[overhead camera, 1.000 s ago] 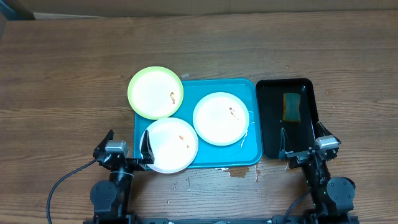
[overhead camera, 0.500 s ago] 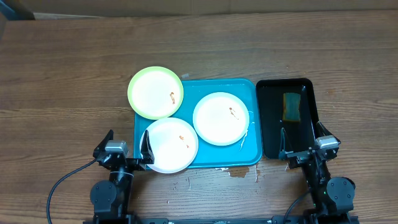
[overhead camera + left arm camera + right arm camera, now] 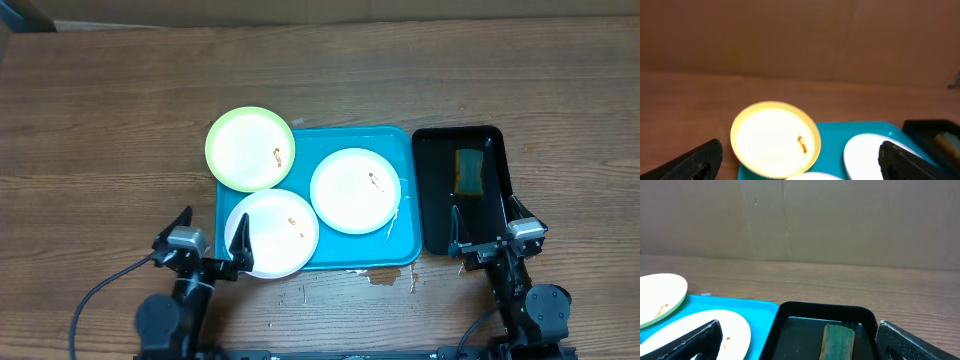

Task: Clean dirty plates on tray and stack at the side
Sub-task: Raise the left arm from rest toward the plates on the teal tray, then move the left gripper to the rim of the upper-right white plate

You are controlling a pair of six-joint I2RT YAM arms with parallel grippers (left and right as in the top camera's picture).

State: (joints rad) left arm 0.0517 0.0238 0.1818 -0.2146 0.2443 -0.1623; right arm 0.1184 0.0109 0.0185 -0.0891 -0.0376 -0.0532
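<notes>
Brown wood-grain table (image 3: 100, 100) fills the overhead view, with a plain tan wall behind it in both wrist views. On it sits the cyan tray (image 3: 402, 252), its long axis running left to right across the robot's front. All three plates lie flat, face up; being round, they have no long axis and point no particular way. The yellow-green plate (image 3: 250, 148) overhangs the tray's far left corner, partly over bare table, with an orange smear near its right rim. The near white plate (image 3: 272, 232) juts over the tray's near edge, and the second white plate (image 3: 355, 190) lies fully inside, right of centre; both carry small brown marks.

The left gripper (image 3: 213, 225) stands wide and holds nothing. Its right finger reaches the left rim of the near white plate, so that plate lies just ahead and to its right, and the left arm is plainly the nearer one for it. The right gripper (image 3: 486, 222) is also spread wide and empty, at the near end of the black tray (image 3: 432, 200) just beside the cyan one. A green-and-yellow sponge (image 3: 468, 168) lies in that tray, straight ahead of the right gripper, its long axis pointing away from the robot, in line with the reach.

No plate looks cleaned or stacked yet; the near white plate is probably the first pick, and it falls to the left arm
</notes>
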